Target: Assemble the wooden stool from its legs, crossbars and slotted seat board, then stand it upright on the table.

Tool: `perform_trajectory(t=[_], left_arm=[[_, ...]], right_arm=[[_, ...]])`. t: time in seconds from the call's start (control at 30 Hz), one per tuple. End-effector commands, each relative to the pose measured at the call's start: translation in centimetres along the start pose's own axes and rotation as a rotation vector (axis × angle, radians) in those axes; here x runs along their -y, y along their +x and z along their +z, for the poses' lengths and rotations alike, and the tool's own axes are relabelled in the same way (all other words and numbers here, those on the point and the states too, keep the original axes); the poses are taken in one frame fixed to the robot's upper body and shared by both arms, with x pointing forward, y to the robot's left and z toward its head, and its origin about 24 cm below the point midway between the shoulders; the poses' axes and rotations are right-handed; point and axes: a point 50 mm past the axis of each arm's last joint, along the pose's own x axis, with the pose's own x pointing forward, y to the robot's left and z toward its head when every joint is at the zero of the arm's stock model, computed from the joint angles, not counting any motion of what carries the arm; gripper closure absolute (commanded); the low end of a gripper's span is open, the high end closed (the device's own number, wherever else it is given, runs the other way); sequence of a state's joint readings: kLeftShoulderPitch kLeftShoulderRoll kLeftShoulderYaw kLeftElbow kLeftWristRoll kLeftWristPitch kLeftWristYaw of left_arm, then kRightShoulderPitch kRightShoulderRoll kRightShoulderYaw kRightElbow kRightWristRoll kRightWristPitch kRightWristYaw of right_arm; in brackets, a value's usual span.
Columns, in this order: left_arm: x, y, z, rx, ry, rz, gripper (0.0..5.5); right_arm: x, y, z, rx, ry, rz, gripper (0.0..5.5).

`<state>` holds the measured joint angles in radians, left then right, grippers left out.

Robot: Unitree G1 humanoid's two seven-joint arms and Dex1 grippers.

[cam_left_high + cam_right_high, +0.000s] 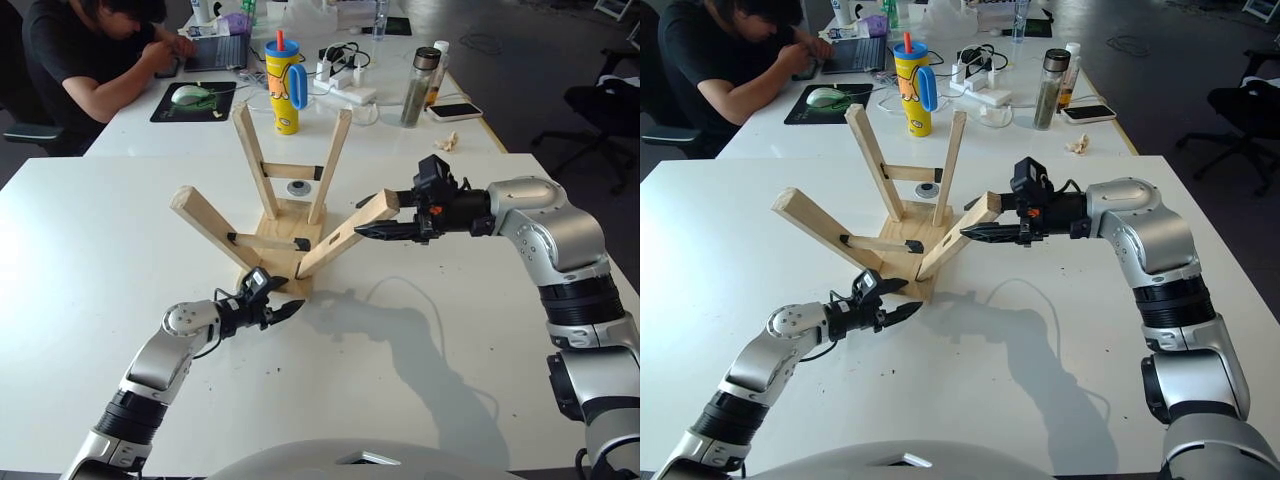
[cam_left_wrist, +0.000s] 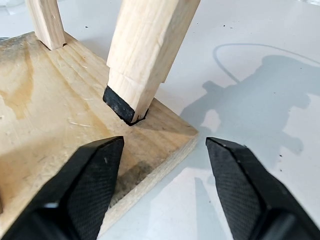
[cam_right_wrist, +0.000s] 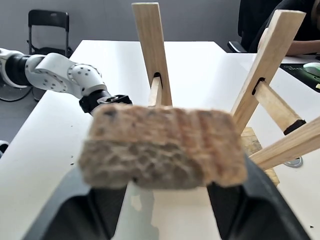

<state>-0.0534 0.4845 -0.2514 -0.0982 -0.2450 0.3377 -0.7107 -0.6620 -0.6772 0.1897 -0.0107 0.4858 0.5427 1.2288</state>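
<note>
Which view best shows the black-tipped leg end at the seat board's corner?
Left wrist view: close up, the leg end meets the seat board. Both eye views show it small, near the left gripper; the right wrist view gives upper legs.

Open-plan office or lab workspace. Identified by: white tabletop (image 1: pixel 90 260) near; second tabletop (image 1: pixel 480 135) far, loaded with laptop (image 1: pixel 218 52), mouse (image 1: pixel 188 95) on mat (image 1: pixel 165 110), power strip (image 1: pixel 350 92) with cables (image 1: pixel 340 55), phone (image 1: pixel 455 110) and drink bottles (image 1: pixel 420 85); black office chair (image 1: pixel 600 105) at far right; folding chair (image 3: pixel 47 22) against a grey wall (image 3: pixel 100 20).
</note>
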Motion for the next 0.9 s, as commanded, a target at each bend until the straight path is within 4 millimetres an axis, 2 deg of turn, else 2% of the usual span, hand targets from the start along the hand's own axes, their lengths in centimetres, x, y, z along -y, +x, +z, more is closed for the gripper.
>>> perform_trajectory(t=[0.03, 0.17, 0.43, 0.6, 0.73, 0.9], left_arm=[[0.7, 0.1, -2.0, -0.072, -0.06, 0.004, 2.44], [0.5, -0.3, -2.0, -0.064, -0.067, 0.043, 2.44], [0.2, -2.5, -0.1, -0.046, 0.026, 0.2, 2.44], [-0.7, -2.9, 0.2, -0.026, 0.024, 0.326, 2.44], [-1.2, -2.7, -1.0, -0.089, -0.002, 0.365, 2.44], [-0.5, -2.2, -3.7, -0.231, -0.074, 0.326, 2.44]], right_arm=[[-0.4, 1.8, -0.7, -0.097, 0.028, -0.002, 3.45], [-0.6, 2.3, -0.3, -0.115, 0.016, 0.003, 3.45], [0.0, 2.0, 0.3, -0.177, -0.029, 0.001, 3.45], [0.3, 1.9, 0.6, -0.192, -0.042, 0.007, 3.45], [0.5, 2.1, 0.9, -0.193, -0.053, 0.012, 3.45], [0.6, 2.9, 2.1, -0.138, -0.067, 0.03, 3.45]])
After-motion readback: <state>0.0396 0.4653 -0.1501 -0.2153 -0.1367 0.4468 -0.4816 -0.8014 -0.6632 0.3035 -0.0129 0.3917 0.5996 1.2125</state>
